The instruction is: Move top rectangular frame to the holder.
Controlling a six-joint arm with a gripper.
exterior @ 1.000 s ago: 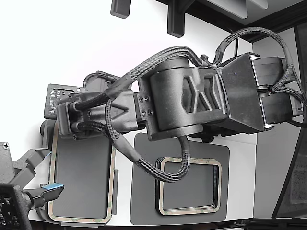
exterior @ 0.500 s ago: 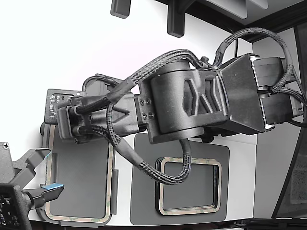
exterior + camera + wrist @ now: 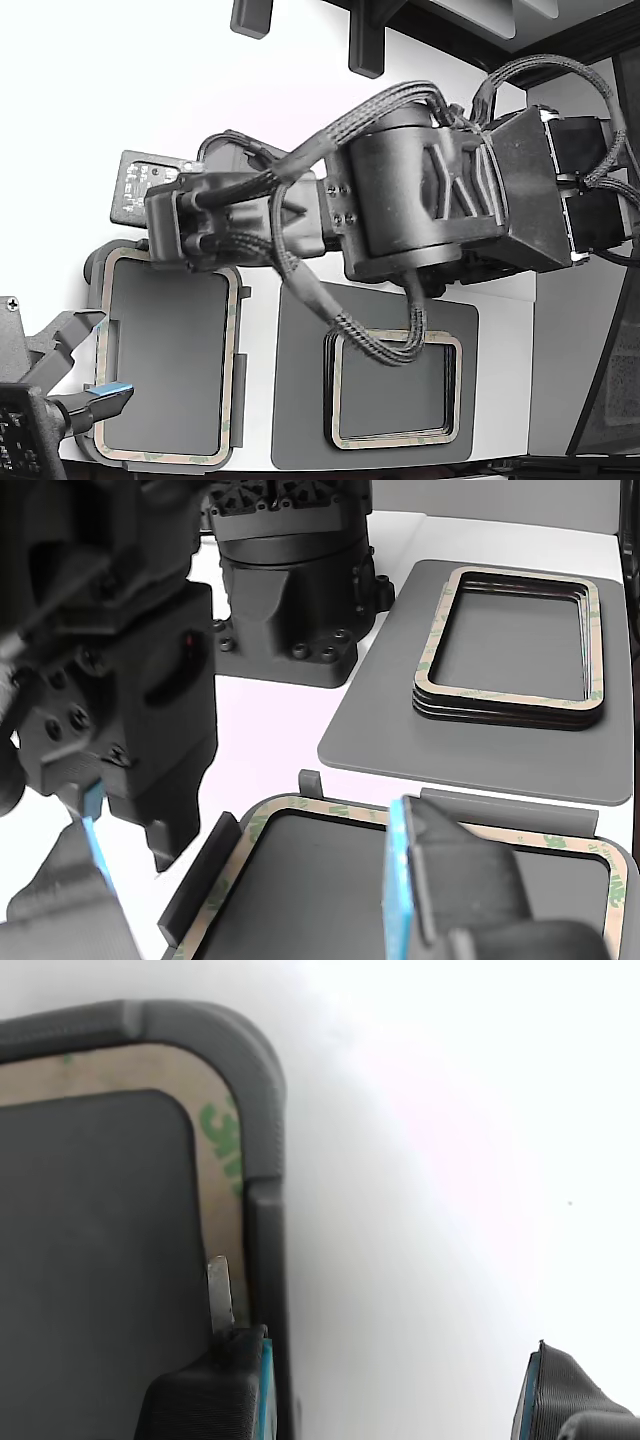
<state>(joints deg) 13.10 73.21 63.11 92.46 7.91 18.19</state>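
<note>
1 top rectangular frame (image 3: 167,358) lies in the holder (image 3: 92,268); gripper (image 3: 395,1390), wide apart, seemingly hovers beside its corner.

The top rectangular frame (image 3: 215,1150) lies inside the holder (image 3: 262,1110); the jaws stand apart, empty.

The tan, green-mottled top rectangular frame (image 3: 232,340) lies flat inside the grey holder (image 3: 92,275), at the lower left of the exterior view, its raised tabs bordering it.
</note>
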